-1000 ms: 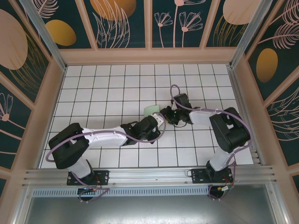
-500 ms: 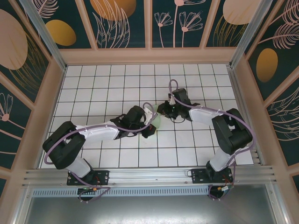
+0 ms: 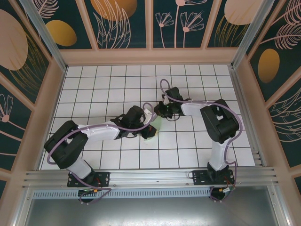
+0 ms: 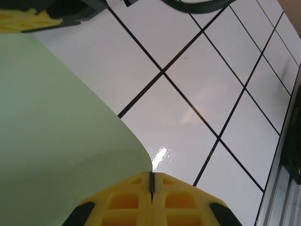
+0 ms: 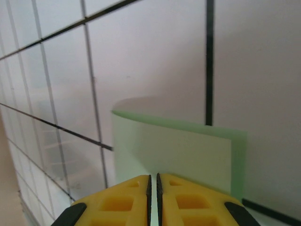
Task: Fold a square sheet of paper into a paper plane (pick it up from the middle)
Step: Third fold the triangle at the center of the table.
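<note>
Sheet (image 4: 56, 122): mint-green, curved, mid-table, between both grippers. Left gripper (image 4: 151, 178): fingers pressed together, pinching sheet's edge. Right gripper (image 5: 153, 180): likewise pinching sheet, just far of left.

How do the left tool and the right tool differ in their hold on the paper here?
The left tool pinches the green sheet at its near edge; the right tool pinches its far edge. The left tool reaches in from the left, the right tool from the right. Both are shut on the sheet.
</note>
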You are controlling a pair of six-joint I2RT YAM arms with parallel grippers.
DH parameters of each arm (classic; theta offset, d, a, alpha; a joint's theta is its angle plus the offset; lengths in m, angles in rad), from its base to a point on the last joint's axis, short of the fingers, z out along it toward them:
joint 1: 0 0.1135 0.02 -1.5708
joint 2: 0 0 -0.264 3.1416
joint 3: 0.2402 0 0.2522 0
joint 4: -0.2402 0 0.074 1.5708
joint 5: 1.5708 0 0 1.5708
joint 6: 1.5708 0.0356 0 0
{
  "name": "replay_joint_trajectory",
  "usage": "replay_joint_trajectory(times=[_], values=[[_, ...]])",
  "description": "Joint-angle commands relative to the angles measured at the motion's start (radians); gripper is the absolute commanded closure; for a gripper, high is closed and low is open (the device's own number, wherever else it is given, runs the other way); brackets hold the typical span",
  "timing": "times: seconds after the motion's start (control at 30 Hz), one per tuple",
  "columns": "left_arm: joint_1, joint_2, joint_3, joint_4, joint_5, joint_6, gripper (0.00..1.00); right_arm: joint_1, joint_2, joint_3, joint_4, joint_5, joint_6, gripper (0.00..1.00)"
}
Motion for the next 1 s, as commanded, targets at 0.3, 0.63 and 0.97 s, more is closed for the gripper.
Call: replay_joint_trajectory(times=[0.3,0.63,0.97], values=[[0.052,0.078,0.049,-0.046,0.025,-0.005,1.0,0.016,0.091,0.046,-0.121,0.067,-0.146,0.85],[0.114,0.106,0.072,-0.057,0.009,-0.009,1.0,0.016,0.098,0.046,-0.121,0.081,-0.162,0.85],[0.128,0.16,0.091,-0.095,-0.069,0.02,1.0,0.016,0.099,0.049,-0.124,0.081,-0.159,0.85]])
